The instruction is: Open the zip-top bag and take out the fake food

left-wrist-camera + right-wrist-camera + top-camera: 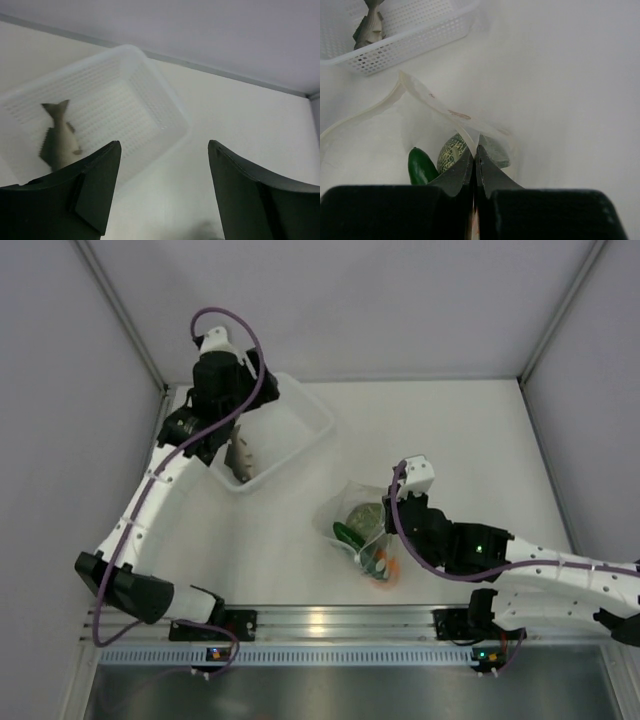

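Note:
The clear zip-top bag (362,530) lies open-mouthed on the table right of centre, with its rim (440,107) arching up. My right gripper (475,148) is shut on that rim. Inside the bag I see a dark green cucumber (421,166), a pale-green netted ball (451,152) and an orange piece (384,568). A grey-brown fish (59,142) lies in the white basket (150,115). My left gripper (164,147) hangs open and empty above the basket's (300,420) near side, with nothing between its fingers.
The perforated white basket stands at the back left, angled to the table's edges. Grey walls close the table in at the back and both sides. A metal rail (330,625) with the arm bases runs along the near edge.

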`<action>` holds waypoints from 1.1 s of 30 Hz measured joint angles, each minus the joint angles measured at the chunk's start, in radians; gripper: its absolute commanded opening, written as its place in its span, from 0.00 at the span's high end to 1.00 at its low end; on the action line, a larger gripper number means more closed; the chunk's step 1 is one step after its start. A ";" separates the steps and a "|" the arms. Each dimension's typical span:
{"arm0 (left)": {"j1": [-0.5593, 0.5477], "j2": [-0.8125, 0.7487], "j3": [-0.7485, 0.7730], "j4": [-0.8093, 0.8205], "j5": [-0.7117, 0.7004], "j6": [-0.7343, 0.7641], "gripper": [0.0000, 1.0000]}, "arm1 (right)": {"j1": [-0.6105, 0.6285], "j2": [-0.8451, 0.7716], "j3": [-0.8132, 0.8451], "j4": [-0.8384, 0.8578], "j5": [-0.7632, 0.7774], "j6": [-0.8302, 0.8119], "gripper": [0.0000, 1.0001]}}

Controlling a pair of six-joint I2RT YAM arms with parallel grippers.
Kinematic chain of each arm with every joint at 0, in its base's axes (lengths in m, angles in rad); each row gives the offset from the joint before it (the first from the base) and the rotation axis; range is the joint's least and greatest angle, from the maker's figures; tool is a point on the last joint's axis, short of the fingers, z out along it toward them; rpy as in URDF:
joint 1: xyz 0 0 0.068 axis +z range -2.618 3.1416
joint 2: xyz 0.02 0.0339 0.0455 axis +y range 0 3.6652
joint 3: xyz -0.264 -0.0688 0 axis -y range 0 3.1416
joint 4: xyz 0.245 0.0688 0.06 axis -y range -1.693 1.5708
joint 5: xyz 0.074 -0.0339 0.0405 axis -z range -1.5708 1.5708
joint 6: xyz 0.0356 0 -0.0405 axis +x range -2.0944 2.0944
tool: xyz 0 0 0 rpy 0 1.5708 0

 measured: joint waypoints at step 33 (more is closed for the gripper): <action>-0.972 -0.011 -0.304 0.046 -0.362 -0.235 0.43 | -0.002 -0.133 -0.084 -0.023 0.114 0.147 1.00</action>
